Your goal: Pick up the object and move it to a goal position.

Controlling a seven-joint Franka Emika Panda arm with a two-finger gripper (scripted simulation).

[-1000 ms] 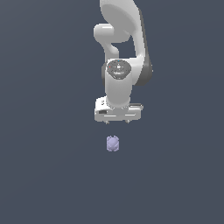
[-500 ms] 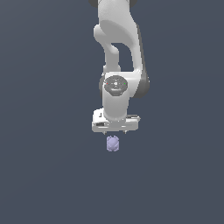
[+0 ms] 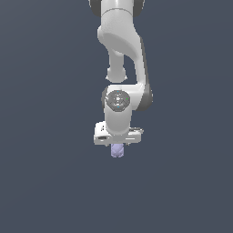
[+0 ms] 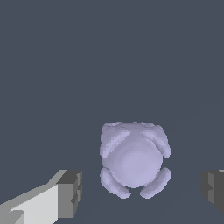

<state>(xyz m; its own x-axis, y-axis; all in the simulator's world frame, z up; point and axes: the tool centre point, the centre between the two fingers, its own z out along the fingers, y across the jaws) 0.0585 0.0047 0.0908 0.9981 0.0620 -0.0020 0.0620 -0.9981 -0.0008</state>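
Your gripper [image 4: 142, 190] sat directly over the lavender object [image 4: 133, 159], its fingers [image 4: 70, 193] spread wide on either side without touching it.

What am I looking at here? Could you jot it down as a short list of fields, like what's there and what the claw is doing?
robot: one white arm, reaching down
object: small lavender knobbly lump
gripper: open, a finger on each side of the lump
contact: none seen; gaps show between each finger and the lump
exterior view: lump pokes out just below the gripper
surroundings: plain dark grey surface
stage: lump not yet grasped
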